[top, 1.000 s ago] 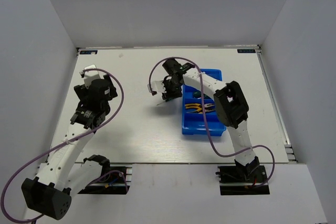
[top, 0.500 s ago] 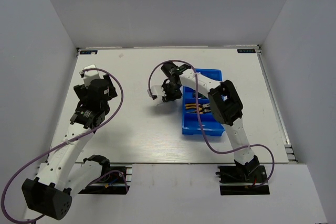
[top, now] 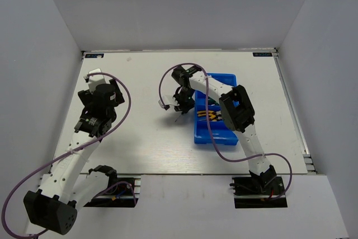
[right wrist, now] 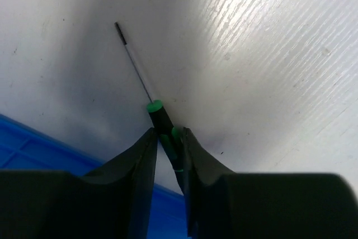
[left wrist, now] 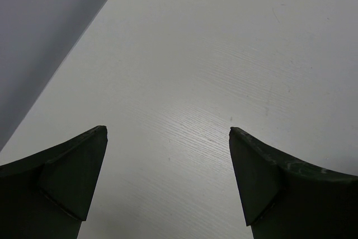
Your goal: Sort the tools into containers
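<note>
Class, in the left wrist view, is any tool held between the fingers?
No: the left gripper is open, with only white table between its fingers.

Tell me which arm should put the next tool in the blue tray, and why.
Right. Its claw is shut on the slim green-and-black screwdriver, right beside the blue tray. The left claw is open and holds nothing, over the table well to the tray's left.
</note>
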Available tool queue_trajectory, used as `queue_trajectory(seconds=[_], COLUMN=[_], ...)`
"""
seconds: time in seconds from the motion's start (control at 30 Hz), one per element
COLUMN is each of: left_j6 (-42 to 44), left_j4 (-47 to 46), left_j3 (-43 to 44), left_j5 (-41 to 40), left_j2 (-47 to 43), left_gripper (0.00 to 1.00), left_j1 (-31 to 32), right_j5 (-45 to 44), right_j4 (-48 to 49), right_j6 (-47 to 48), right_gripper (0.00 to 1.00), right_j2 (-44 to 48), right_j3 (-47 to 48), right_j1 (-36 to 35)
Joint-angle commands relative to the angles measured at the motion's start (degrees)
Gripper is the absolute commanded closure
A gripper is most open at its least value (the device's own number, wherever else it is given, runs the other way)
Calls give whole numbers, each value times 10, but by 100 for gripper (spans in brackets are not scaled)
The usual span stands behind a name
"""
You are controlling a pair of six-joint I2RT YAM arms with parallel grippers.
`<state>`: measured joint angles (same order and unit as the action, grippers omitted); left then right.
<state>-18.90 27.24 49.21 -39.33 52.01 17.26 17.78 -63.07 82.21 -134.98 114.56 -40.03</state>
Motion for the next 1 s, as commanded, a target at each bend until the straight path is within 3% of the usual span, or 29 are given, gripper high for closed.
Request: queue_trajectory(seconds=[0.0, 0.2, 0.63, 0.97], left_j6=[4, 4, 4, 4], left_j4=[-12, -12, -12, -18], left_j3=[-3, -3, -8, -8], left_j5=[9, 9, 4, 4], left_j2=[-10, -10, -21, -26], left_gripper=[0, 0, 0, 0], left_j1=[-4, -4, -9, -9], right_j5=[-5, -18, 167, 17], right_j4=[-30, 70, 65, 105], right_j6=[-37, -95, -199, -321], right_gripper=[73, 100, 100, 100], right_j2=[-27, -12, 81, 234], right_j3=[-14, -53, -9, -27], right_j1=[-7, -18, -56, -67])
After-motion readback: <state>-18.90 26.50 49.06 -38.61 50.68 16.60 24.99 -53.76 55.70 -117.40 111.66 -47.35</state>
